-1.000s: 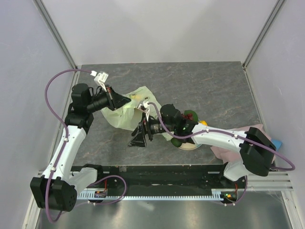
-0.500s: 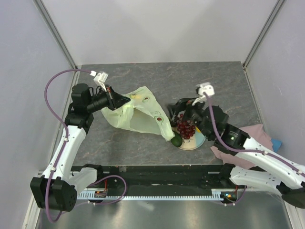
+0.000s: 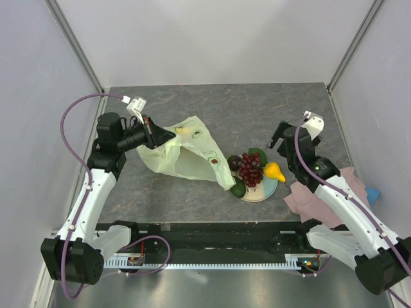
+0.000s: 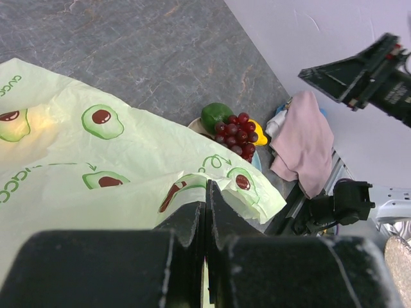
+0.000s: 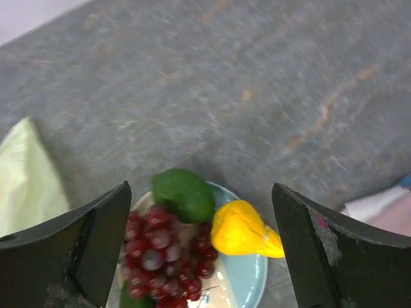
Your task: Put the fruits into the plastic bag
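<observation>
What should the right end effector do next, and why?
Probably lower the open right end effector onto the yellow pear and close. The pear lies on the right side of the plate, nearest it, while the left end effector is shut on the plastic bag.

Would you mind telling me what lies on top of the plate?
A grape bunch, a yellow pear, a far avocado, a near avocado, and a dark round fruit at its edge. The plate itself is mostly covered.
</observation>
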You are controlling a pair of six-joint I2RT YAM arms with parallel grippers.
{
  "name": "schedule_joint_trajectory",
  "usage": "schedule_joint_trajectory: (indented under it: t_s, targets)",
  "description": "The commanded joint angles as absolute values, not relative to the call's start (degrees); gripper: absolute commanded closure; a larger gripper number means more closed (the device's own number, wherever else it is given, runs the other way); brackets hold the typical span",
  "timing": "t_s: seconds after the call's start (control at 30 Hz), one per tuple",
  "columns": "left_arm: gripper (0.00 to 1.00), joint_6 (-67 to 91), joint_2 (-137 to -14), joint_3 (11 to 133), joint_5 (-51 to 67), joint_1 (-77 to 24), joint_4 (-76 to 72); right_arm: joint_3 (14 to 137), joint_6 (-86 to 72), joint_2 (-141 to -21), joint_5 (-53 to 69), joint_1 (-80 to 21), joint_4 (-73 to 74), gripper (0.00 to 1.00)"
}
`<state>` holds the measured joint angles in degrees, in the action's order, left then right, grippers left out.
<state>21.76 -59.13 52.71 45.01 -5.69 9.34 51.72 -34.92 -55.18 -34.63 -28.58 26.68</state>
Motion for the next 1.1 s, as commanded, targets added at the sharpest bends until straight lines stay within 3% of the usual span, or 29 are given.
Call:
schedule_joint_trajectory:
  t_s: [0.0,0.17,0.37,0.53,1.07]
  targets:
    - [0.98,19.6,-58.27,54.14,44.03,-5.36,8.96,48.79,-44.54,-56.68,-23.3,-21.1,28.39,0.02]
    - [0.98,19.25,-58.27,54.49,43.68,-5.36,9.49,47.2,-55.35,-58.36,-22.76,-19.77,29.97,0.06]
    - [0.98,18.72,-58.36,54.84,42.71,-5.36,10.55,45.52,-67.93,-63.01,-23.03,-19.77,35.05,0.19]
    - [0.98,18.72,-58.45,54.84,42.71,-5.36,10.55,46.94,-70.21,-67.76,-21.89,-19.69,36.92,0.16]
    - [0.98,18.54,-58.45,55.02,42.36,-5.36,10.99,38.33,-83.31,-64.25,-19.95,-19.69,34.81,0.18]
